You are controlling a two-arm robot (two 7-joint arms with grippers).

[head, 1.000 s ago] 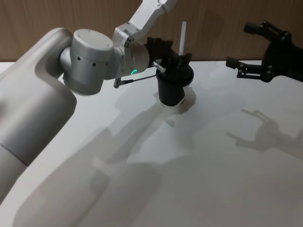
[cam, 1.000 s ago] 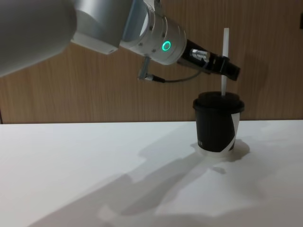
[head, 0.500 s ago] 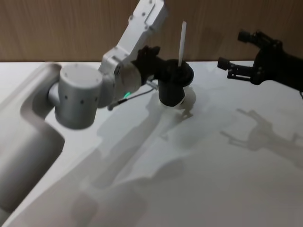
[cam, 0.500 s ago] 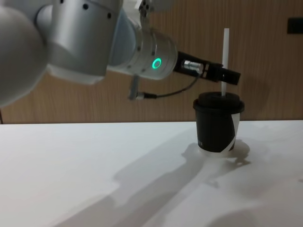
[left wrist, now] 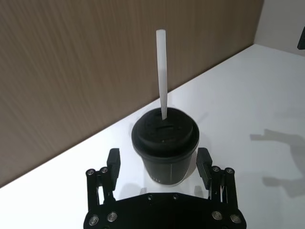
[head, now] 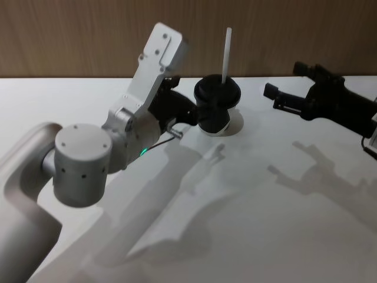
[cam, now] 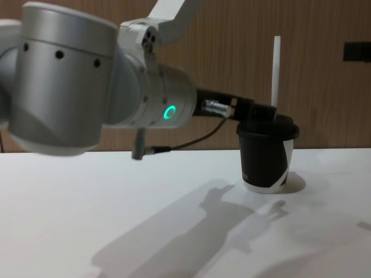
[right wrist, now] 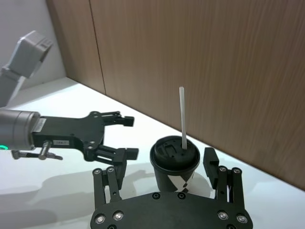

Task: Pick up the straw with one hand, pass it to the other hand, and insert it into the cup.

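Observation:
The black cup (head: 215,112) stands on the white table, with the white straw (head: 226,52) upright through its lid. My left gripper (head: 184,105), on the silver wrist with the green light, is open just left of the cup and holds nothing. In the left wrist view its fingers (left wrist: 113,161) flank the cup (left wrist: 165,143) from a short way back, below the straw (left wrist: 162,71). My right gripper (head: 284,81) hovers open to the right of the cup. The right wrist view shows the cup (right wrist: 175,162), the straw (right wrist: 182,117) and the left gripper (right wrist: 121,137).
A wood-panelled wall (head: 88,35) runs behind the white table (head: 247,224). In the chest view the left arm's thick silver wrist (cam: 145,92) and its thin dark cable (cam: 191,142) reach across toward the cup (cam: 266,156).
My left gripper has come away from the straw and drawn back to the left of the cup. The straw stays standing in the lid. The right gripper has drifted slightly left and down.

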